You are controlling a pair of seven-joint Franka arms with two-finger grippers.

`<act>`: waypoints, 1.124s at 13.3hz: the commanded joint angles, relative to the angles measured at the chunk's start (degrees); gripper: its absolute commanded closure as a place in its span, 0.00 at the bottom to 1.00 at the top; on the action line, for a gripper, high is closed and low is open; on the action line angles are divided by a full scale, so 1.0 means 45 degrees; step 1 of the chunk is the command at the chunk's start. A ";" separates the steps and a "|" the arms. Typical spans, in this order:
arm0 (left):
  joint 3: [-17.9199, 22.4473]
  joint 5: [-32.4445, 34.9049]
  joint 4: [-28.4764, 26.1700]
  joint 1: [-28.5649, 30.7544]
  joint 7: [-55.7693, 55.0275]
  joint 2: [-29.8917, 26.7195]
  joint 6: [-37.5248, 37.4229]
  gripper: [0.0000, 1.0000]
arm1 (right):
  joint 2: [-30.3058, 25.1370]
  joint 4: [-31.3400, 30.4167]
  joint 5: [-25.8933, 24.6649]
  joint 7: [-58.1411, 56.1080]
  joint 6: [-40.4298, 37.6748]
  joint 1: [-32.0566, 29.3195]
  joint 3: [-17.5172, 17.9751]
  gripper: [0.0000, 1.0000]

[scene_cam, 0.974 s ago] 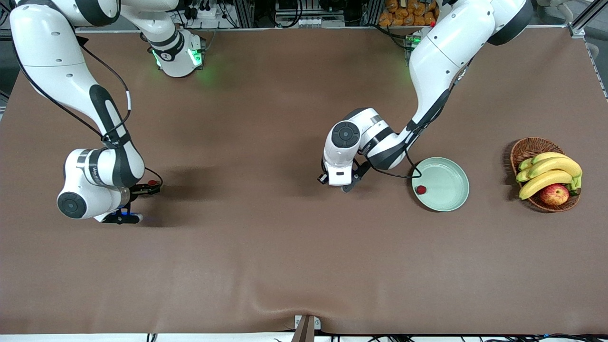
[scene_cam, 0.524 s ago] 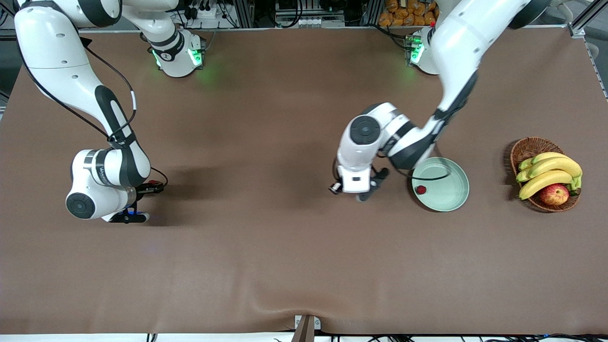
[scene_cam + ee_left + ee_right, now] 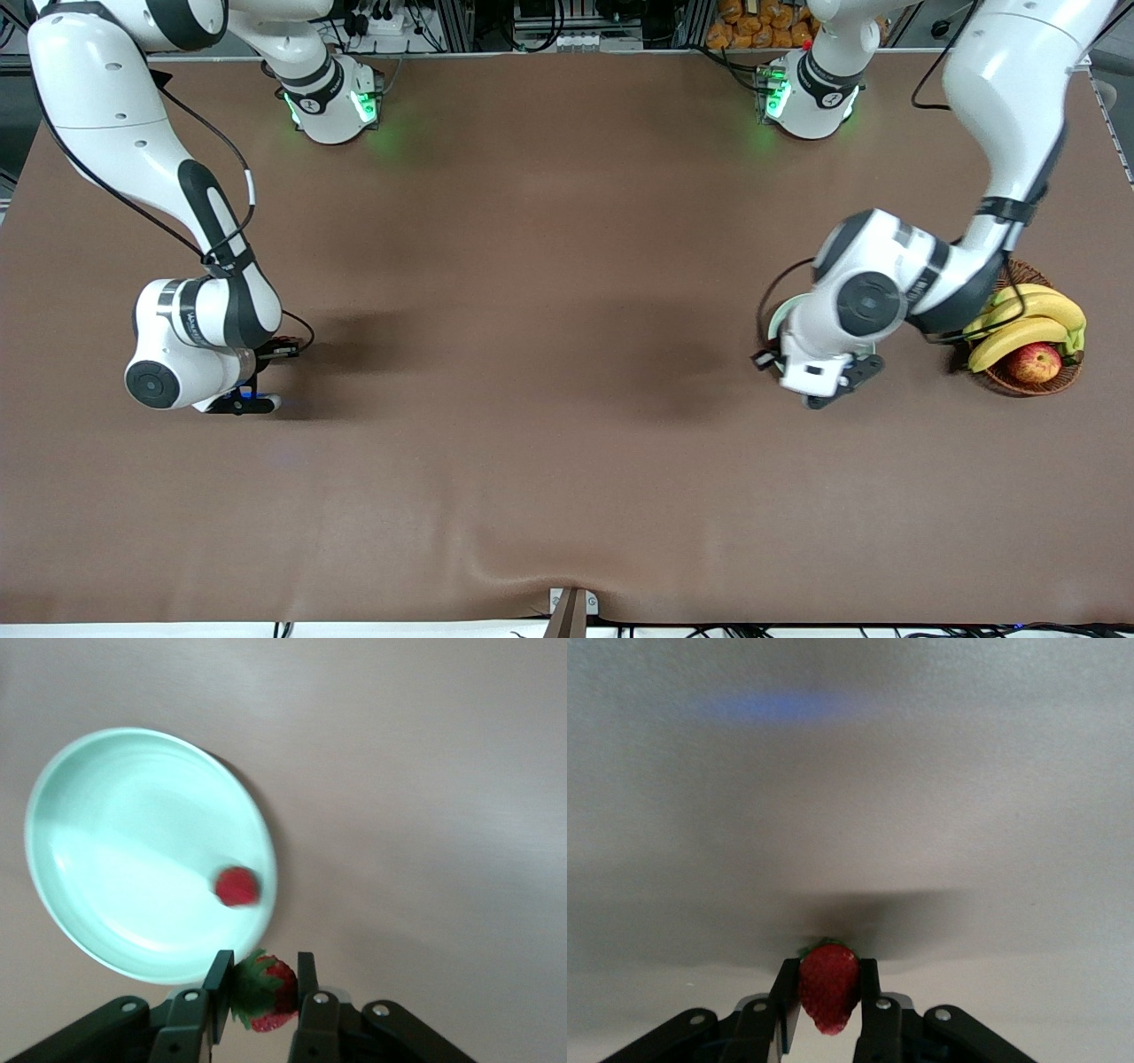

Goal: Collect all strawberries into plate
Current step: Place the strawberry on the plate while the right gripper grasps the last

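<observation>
I see a plain brown table mat (image 3: 532, 372). My left gripper (image 3: 261, 992) hangs beside the mint-green plate (image 3: 115, 904), fingers clamped on a strawberry (image 3: 266, 992); another berry (image 3: 237, 886) lies in the plate. My right gripper (image 3: 828, 992) pinches a third strawberry (image 3: 828, 985) at the right arm's end.

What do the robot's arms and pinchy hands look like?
Both arms are shiny white with rounded shapes, dark grey bands at the joints and round dark caps. Thin black cables loop along them. Green lights glow on the bases. The left gripper and right gripper have black fingers with small silver screws.
</observation>
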 commanded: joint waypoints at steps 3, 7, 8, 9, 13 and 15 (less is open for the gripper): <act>-0.0271 0.0354 -0.0690 0.1959 0.3278 0.0223 -0.0081 1.00 | -0.0094 0.1248 0.3371 0.0170 -0.0029 0.1572 0.0041 1.00; -0.0251 0.0354 -0.0594 0.2918 0.4728 0.0674 0.0056 0.00 | -0.0016 0.1328 0.5968 0.4144 0.1840 0.4659 0.0041 1.00; -0.0251 0.0335 -0.0555 0.2841 0.4554 0.0615 -0.0003 0.00 | 0.0119 0.1328 0.6865 0.5084 0.2232 0.5459 0.0041 1.00; -0.0290 0.0219 -0.0535 0.2802 0.4475 0.0576 -0.0061 0.00 | 0.0314 0.1425 0.7879 0.5751 0.2739 0.6067 0.0041 1.00; -0.1049 0.0062 -0.0262 0.2801 0.4397 0.0225 -0.0120 0.00 | 0.1135 0.2088 1.0872 0.7237 0.4984 0.8333 0.0021 1.00; -0.1616 -0.0172 -0.0087 0.2743 0.3464 0.0224 -0.0159 0.00 | 0.1486 0.2419 1.1481 0.8039 0.5904 0.9174 0.0021 1.00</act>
